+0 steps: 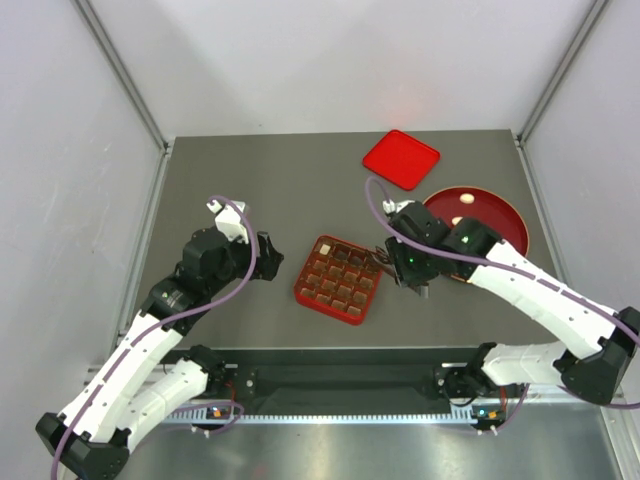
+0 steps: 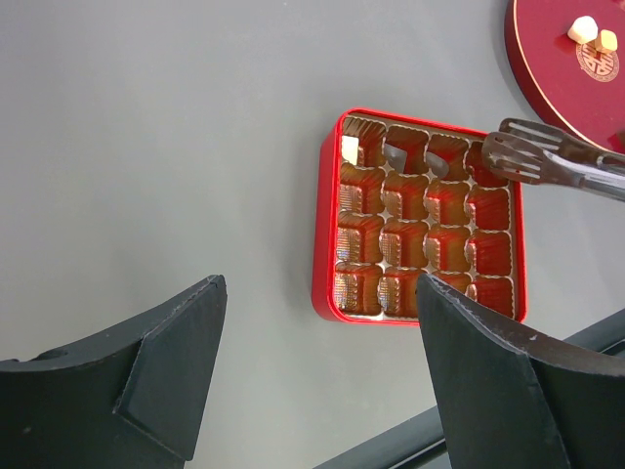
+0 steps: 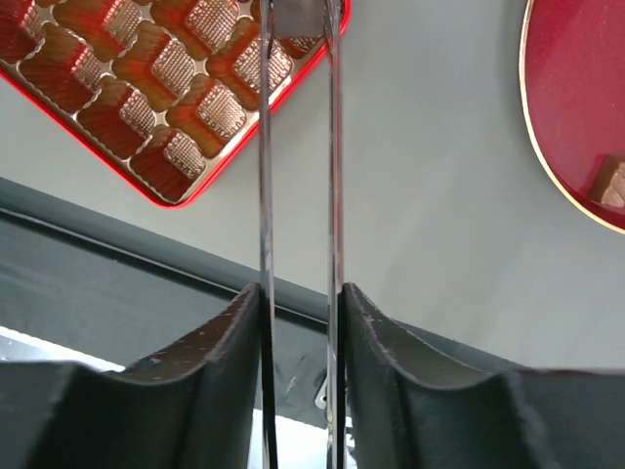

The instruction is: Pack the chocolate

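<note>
Packing barely begun: right jaws grip tongs (image 2: 532, 156) over the tray (image 2: 325, 244), which holds only a few chocolates (image 2: 350, 149); more wait on the plate (image 2: 552, 73) beside them, while left jaws hang wide open, empty.

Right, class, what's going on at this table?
The right pincer grips tongs, their tips over a corner of the red tray. One cream chocolate sits in a corner cell; most cells are empty. More pieces lie on the round plate. The left pincer hangs open beside the tray; the lid lies apart.
</note>
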Robot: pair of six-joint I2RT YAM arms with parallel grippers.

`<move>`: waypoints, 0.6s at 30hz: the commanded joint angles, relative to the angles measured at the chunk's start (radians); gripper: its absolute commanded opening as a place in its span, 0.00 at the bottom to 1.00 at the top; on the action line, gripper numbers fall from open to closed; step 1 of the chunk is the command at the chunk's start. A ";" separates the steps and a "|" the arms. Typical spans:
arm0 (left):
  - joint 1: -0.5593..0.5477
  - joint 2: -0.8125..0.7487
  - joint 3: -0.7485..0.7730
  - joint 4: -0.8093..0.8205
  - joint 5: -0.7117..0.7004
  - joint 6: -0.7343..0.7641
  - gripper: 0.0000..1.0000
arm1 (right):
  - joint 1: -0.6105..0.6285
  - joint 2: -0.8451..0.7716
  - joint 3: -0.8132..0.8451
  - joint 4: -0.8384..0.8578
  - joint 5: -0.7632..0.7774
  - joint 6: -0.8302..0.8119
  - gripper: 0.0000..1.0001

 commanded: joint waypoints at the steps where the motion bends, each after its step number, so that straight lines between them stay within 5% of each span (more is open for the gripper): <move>1: -0.003 -0.017 0.002 0.017 0.005 -0.006 0.83 | 0.021 -0.037 0.031 -0.002 0.040 0.019 0.38; 11: -0.001 -0.017 0.001 0.016 0.004 -0.006 0.84 | 0.020 -0.041 0.129 -0.024 0.192 0.034 0.39; 18: -0.003 -0.021 0.001 0.014 0.005 -0.004 0.84 | -0.230 -0.049 0.132 0.017 0.233 -0.075 0.41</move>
